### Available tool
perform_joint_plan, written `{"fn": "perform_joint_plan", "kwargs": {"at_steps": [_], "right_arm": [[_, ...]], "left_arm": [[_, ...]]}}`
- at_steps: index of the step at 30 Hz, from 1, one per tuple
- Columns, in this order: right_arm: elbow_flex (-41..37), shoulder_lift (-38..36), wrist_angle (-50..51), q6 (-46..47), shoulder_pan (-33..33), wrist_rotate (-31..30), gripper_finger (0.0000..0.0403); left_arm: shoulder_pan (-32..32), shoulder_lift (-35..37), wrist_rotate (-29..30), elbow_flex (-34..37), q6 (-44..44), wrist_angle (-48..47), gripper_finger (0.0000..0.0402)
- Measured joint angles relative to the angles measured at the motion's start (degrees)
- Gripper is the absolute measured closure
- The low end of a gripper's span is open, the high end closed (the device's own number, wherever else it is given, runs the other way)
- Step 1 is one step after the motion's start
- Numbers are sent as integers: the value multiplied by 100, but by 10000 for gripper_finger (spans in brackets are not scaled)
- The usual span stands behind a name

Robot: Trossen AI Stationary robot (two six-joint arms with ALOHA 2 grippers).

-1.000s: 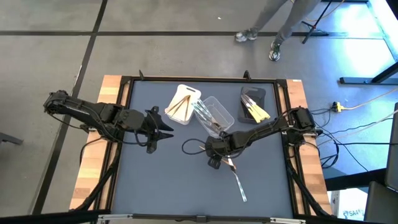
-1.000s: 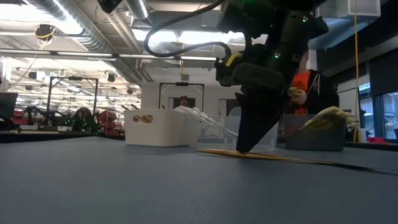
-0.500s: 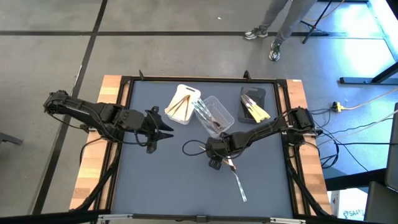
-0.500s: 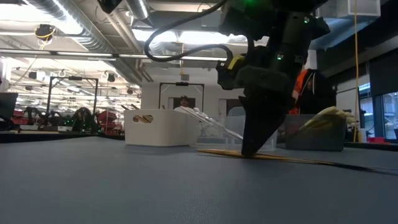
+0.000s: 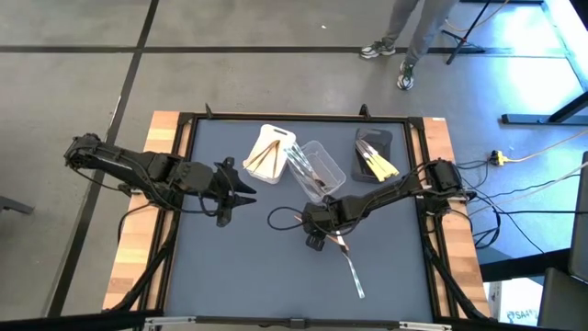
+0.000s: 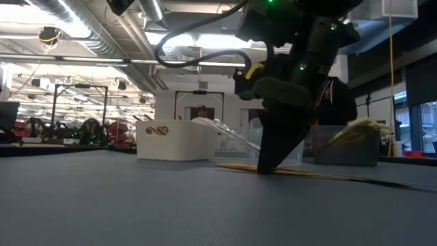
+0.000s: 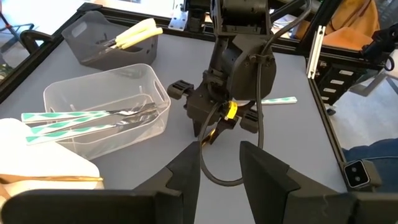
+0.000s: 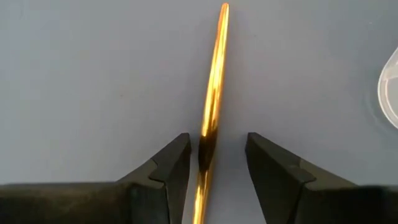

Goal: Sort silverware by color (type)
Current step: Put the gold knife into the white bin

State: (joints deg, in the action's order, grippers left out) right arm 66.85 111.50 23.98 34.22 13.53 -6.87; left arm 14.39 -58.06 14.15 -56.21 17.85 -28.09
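Centrally, the right gripper [image 8: 212, 163] points down at the mat, its jaws parted on either side of a slim, glossy golden utensil handle [image 8: 212, 93] lying flat; one finger looks to touch it, the other stands clear, nothing lifted. At about five o'clock from it lies a utensil with a green-and-white handle [image 5: 353, 274]. Toward twelve o'clock sit a white tub [image 5: 270, 153] of tan pieces, a clear tub [image 5: 318, 169] and a grey tub [image 5: 374, 153] with yellow pieces. At nine o'clock the left gripper [image 5: 246, 193] hovers open, empty.

right gripper [image 6: 263, 167]: lowered a little over the gold utensil [image 8: 213, 93] (tips down at the mat)
person [image 5: 418, 28]: feet stepped a bit
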Motion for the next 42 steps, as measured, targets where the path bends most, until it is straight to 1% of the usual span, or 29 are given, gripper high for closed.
{"fn": "perform_joint_plan", "kwargs": {"at_steps": [5,7,17,26,39,42], "right_arm": [[0,9,2,0,1,-9,245],[0,13,5,0,1,-11,252],[-4,24,-47,2,-1,41,344],[-15,28,-98,2,-5,207,396],[13,28,-111,-6,-7,364,399],[106,41,-63,-173,-7,393,397]], "left_arm": [[0,0,2,0,0,1,296],[0,0,15,0,0,1,296],[0,0,15,0,0,1,296],[0,0,17,0,0,3,296],[0,0,15,0,0,3,296],[-2,0,15,0,0,3,296]]}}
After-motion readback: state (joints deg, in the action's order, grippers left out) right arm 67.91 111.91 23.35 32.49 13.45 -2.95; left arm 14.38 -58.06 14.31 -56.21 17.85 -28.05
